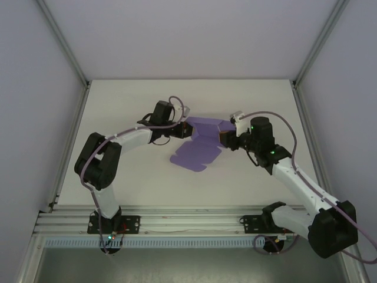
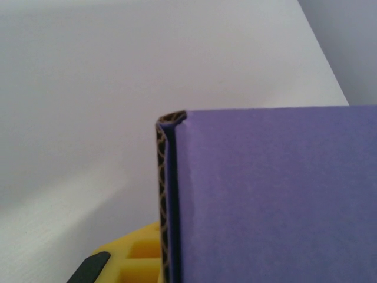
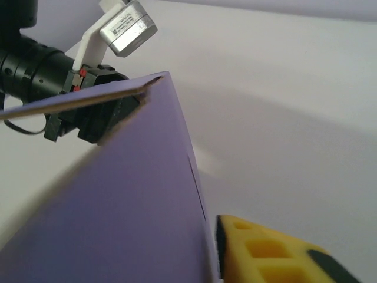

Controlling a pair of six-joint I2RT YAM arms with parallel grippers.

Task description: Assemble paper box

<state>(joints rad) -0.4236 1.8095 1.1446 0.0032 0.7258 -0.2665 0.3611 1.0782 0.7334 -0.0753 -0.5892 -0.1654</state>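
Your left gripper [image 1: 182, 128] pinches the purple paper box [image 1: 197, 154], partly folded; your right gripper [image 1: 224, 139] sits at its edge, grip unclear.

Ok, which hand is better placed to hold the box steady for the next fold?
Left, probably. The left hand is shut on the paper box, whose folded edge runs down into its fingers in the wrist view. The right hand sits at the opposite end, but its grip is unclear.

white table [image 1: 135, 186] between pale walls [image 1: 35, 76], aluminium rail [image 1: 188, 219] at near edge
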